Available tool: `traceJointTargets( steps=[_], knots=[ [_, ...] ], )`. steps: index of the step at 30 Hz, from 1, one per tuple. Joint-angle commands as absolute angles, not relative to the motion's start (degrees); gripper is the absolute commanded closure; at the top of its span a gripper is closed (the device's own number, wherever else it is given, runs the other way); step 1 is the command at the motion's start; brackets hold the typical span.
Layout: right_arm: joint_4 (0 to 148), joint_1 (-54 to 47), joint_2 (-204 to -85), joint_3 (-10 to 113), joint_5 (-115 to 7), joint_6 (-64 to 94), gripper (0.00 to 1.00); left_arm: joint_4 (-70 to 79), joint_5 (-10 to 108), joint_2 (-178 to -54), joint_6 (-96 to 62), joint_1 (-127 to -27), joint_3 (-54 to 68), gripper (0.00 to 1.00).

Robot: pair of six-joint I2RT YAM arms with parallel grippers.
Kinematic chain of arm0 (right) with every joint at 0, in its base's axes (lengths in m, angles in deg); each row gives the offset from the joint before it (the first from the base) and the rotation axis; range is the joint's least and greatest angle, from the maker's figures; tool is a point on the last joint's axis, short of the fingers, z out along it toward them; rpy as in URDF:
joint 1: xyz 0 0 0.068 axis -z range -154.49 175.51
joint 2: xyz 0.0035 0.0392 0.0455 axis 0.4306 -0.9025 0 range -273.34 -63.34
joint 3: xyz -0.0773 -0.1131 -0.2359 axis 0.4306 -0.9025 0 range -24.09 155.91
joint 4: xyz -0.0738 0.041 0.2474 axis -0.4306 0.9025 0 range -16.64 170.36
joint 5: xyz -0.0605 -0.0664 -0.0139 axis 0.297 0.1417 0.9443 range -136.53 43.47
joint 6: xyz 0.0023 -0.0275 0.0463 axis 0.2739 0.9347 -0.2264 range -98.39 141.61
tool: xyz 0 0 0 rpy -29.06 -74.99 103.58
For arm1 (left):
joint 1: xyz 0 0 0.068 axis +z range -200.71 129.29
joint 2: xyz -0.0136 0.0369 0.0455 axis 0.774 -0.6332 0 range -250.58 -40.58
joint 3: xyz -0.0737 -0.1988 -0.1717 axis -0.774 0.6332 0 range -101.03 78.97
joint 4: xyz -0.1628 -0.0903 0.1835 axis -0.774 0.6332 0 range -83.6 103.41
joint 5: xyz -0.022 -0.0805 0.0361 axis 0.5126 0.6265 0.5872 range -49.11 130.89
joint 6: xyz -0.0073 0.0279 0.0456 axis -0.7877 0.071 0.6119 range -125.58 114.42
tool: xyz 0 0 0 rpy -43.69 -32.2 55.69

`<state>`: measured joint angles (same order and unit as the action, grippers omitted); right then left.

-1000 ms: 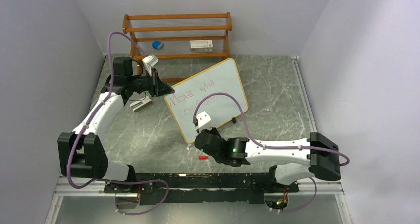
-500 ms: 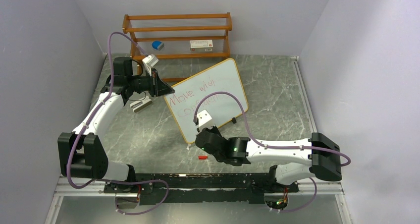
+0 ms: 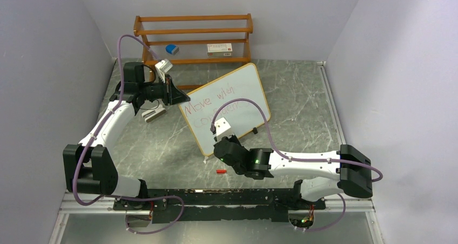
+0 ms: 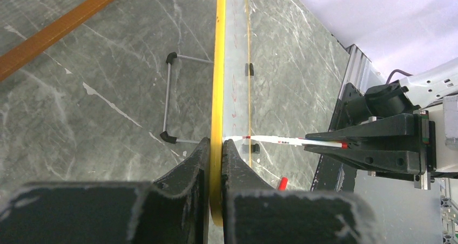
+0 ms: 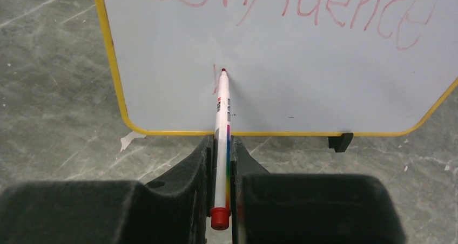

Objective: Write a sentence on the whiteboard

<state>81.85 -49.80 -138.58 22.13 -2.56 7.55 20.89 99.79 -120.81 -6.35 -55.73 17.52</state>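
At the far left, the yellow frame of the whiteboard (image 4: 219,66) is being pinched between the narrowly closed fingers of the left gripper (image 4: 216,144). A small grey block (image 3: 153,113) is being left on the table (image 3: 302,93) just beside that arm. Behind it, a blue item (image 3: 172,49) and a white box (image 3: 219,48) are being kept on the wooden rack (image 3: 194,31). The whiteboard is being held upright near the table's middle, on a wire stand (image 4: 168,98), with red writing across its face. Its lower part is being hidden in the top view by the right wrist and its cable. A marker (image 5: 222,120) is being clamped by the right gripper (image 5: 221,144), its tip being held to the board beside a short red stroke. A red cap (image 3: 220,171) is lying near that gripper.
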Motion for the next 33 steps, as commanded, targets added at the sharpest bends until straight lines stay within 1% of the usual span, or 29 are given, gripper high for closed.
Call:
traceJointTargets(
  steps=[1, 20, 33],
  knots=[
    [79.2, -48.1, -139.0, 22.5, -1.2, 7.8, 1.0, 22.0, 95.7, -121.0, -2.7, -55.9, 17.7, 0.95],
    [85.9, -46.8, -137.6, 20.7, -3.9, 3.2, 1.0, 22.2, 95.5, -121.1, -2.6, -55.9, 17.6, 0.95],
    [87.0, -46.9, -136.5, 20.2, -4.7, 1.8, 1.0, 22.2, 95.5, -121.0, -2.7, -55.9, 17.6, 0.95]
  ],
)
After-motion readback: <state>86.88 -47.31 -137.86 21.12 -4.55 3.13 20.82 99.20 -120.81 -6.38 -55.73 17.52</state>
